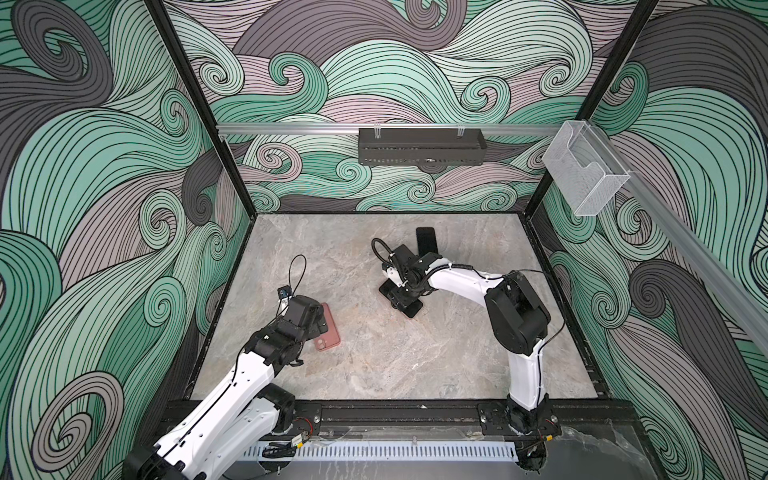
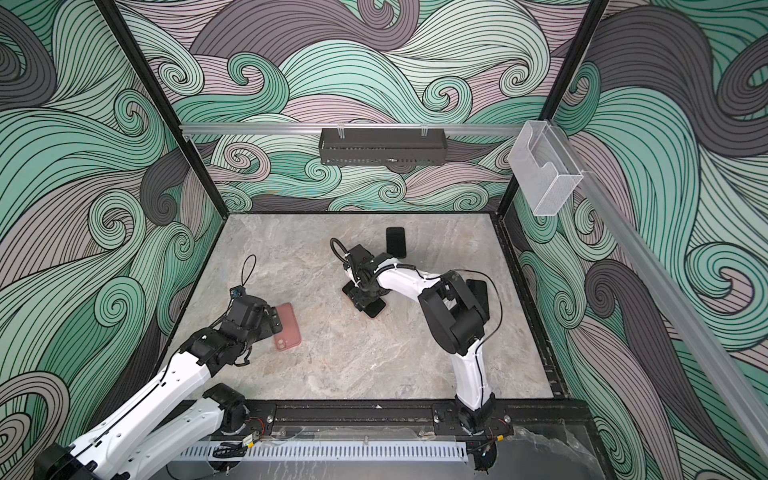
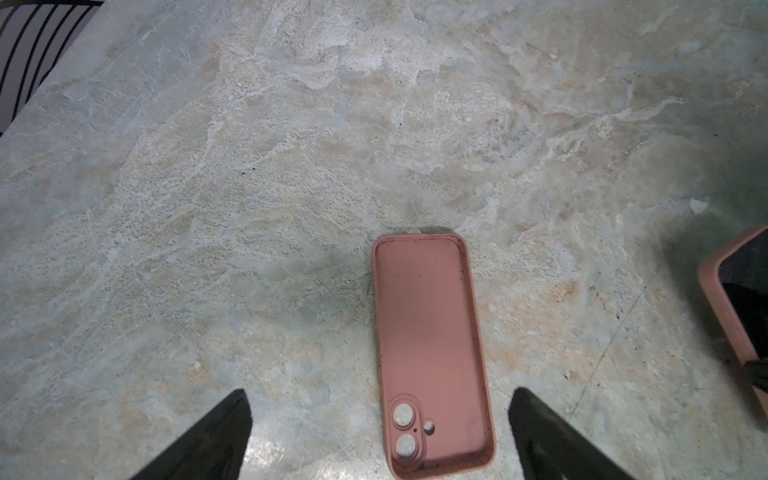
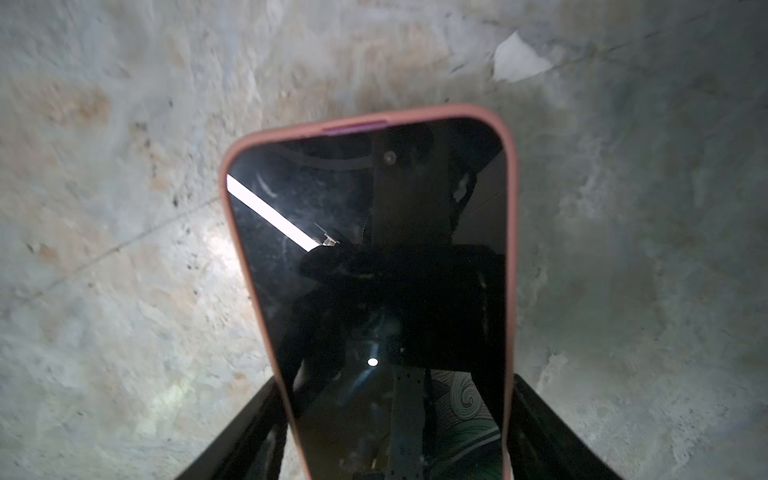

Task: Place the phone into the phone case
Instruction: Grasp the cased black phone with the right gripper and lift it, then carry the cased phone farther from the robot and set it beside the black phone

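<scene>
The empty pink phone case (image 3: 432, 353) lies open side up on the marble table (image 1: 415, 365), left of the middle (image 1: 330, 330). My left gripper (image 3: 380, 392) hangs over its camera-hole end, open, a finger on each side and apart from it. The phone (image 4: 374, 270), dark screen with a pink rim, is held tilted just above the table near its middle; only its ends (image 1: 413, 309) show under the arm in both top views. My right gripper (image 4: 397, 380) is shut on the phone, fingers pressed against its two long edges.
A second dark, phone-like slab (image 1: 426, 240) lies further back, behind the right wrist. A black wire basket (image 1: 422, 145) hangs on the back rail and a white wire-mesh bin (image 1: 586, 170) on the right side. Patterned walls close three sides.
</scene>
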